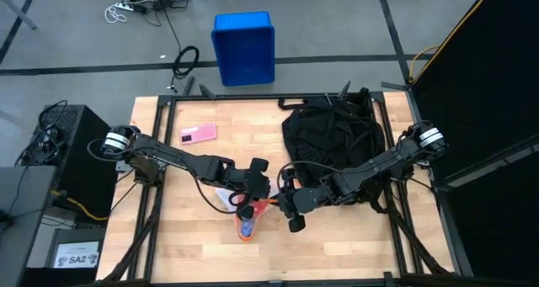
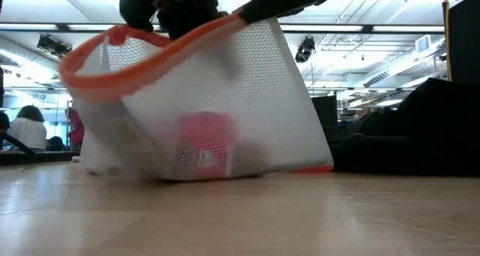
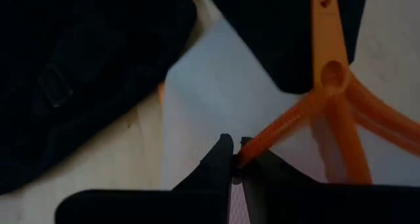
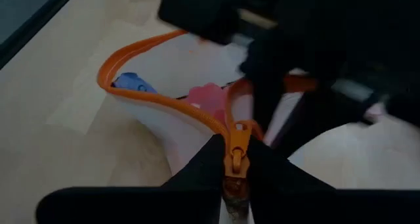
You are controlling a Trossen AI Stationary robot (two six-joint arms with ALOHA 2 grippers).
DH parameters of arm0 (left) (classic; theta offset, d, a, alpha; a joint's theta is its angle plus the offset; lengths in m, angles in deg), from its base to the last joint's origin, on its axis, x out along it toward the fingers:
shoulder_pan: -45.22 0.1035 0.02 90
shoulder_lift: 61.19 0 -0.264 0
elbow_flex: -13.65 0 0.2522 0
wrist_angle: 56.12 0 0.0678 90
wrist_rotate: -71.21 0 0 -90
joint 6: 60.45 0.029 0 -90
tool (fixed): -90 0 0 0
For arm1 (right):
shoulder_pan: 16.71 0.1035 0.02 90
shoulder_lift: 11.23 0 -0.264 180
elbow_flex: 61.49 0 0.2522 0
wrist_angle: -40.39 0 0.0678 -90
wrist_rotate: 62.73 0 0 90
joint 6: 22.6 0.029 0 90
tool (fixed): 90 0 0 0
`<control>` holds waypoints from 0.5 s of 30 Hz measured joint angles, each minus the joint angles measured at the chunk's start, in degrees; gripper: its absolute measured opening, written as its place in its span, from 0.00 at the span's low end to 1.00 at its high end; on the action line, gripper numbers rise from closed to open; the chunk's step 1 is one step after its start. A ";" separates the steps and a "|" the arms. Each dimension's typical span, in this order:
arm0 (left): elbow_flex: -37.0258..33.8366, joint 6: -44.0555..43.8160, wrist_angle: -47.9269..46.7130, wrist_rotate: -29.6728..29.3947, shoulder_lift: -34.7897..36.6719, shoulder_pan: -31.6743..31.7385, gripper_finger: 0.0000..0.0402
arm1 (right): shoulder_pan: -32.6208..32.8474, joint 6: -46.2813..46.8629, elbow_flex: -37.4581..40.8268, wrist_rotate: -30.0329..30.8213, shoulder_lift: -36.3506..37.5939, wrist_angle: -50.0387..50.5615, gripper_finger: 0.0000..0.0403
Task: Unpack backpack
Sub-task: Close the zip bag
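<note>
A white mesh pouch with an orange zipper rim stands tilted on the table's near middle, its bottom edge on the wood, with a pink thing and a blue thing inside. My left gripper and my right gripper meet over the pouch, each shut on its orange zipper. The black backpack lies at the table's far right, behind my right arm. My left gripper pinches an orange strip of the pouch's zipper rim between its two fingertips, coming slanting down from the table's left. The strip runs away from the fingers to an orange junction. My right gripper pinches the orange zipper slider between its two fingers, slanting down from the table's right. The zipper's two orange sides spread apart beyond it around the open mouth. The pouch's mouth is held up while its bottom stays on the table.
A flat pink item lies on the table's far left. A blue plastic crate stands on the floor beyond the far edge. Bare wood lies along the near edge.
</note>
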 joint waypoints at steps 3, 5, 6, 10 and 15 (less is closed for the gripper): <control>0.00 0.53 -0.12 -0.38 0.64 -0.11 0.00 | 0.10 2.12 0.00 -1.03 0.01 2.19 0.12; 0.00 0.50 -0.31 -0.52 0.99 -0.27 0.00 | 0.17 4.06 0.00 -1.93 0.00 3.51 0.14; 0.00 0.49 -0.32 -0.76 1.06 -0.37 0.00 | 0.18 4.91 0.00 -2.44 0.02 4.02 0.15; 0.00 0.40 -0.72 -0.93 1.06 -0.60 0.00 | 0.52 7.08 0.00 -2.98 0.00 5.64 0.19; 0.02 -0.30 -2.30 -1.54 1.09 -0.87 0.00 | 1.26 6.87 0.00 -1.58 0.00 5.59 0.17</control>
